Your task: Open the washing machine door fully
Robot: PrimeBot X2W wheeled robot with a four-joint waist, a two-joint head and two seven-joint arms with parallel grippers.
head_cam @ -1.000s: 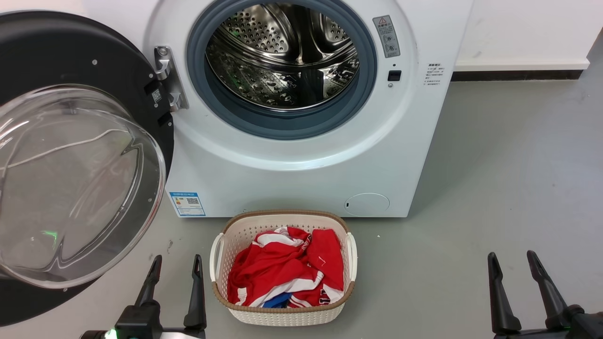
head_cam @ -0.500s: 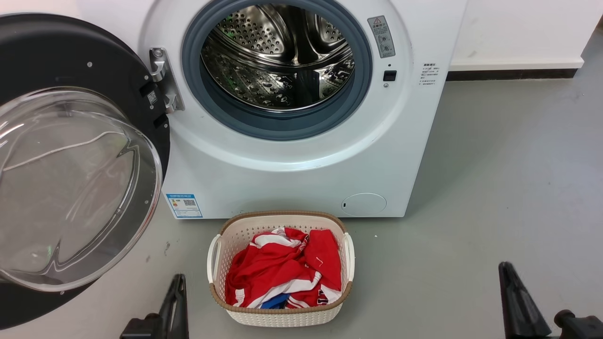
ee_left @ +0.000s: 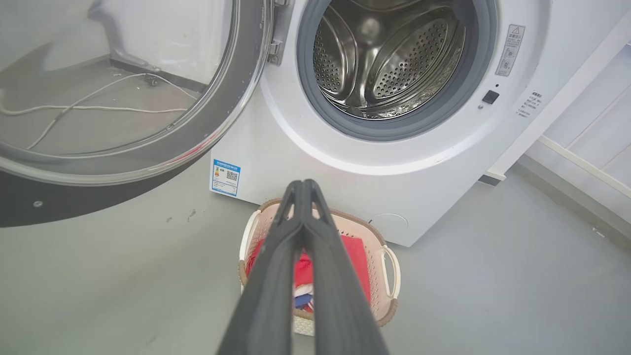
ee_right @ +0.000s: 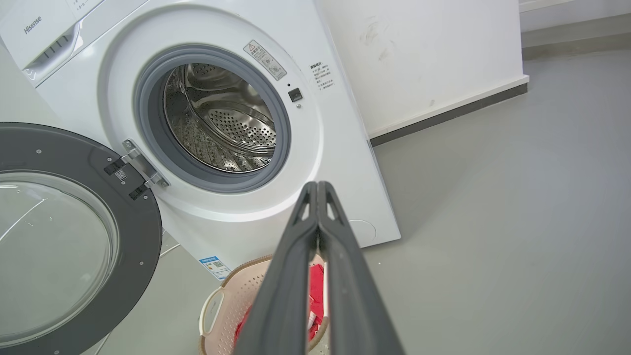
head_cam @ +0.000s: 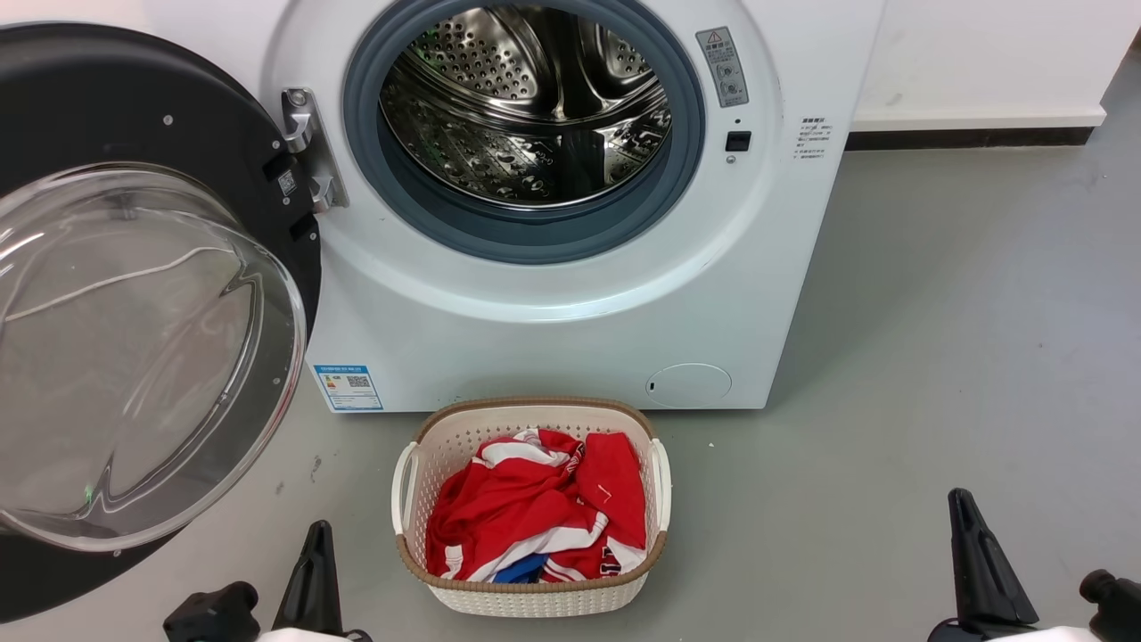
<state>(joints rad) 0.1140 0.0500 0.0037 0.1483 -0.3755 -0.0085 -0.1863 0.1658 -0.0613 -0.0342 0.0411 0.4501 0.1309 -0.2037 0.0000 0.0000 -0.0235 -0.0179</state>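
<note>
We judged the washing machine door (head_cam: 151,339) already swung fully open. Left tool (ee_left: 301,184) and right tool (ee_right: 318,185) were clenched empty, so only withdrawal seemed left.

The brand mark (ee_right: 32,25) reading "Hisense" was printed in grey on the upper panel of the washing machine (head_cam: 553,339), towards its left end. A grey warning label (head_cam: 723,67) stood on the white front just right of the drum opening. It carried a red warning triangle at the top, and the pictograms below it were too small to read. Further right, a block of small printed lines (head_cam: 813,136) was illegible. A blue label sticker (head_cam: 349,386) low on the left of the front bore a QR code and fine print that could not be read. A small white QR sticker (head_cam: 287,183) sat on the washing machine door (head_cam: 107,98), beside the hinge.
</note>
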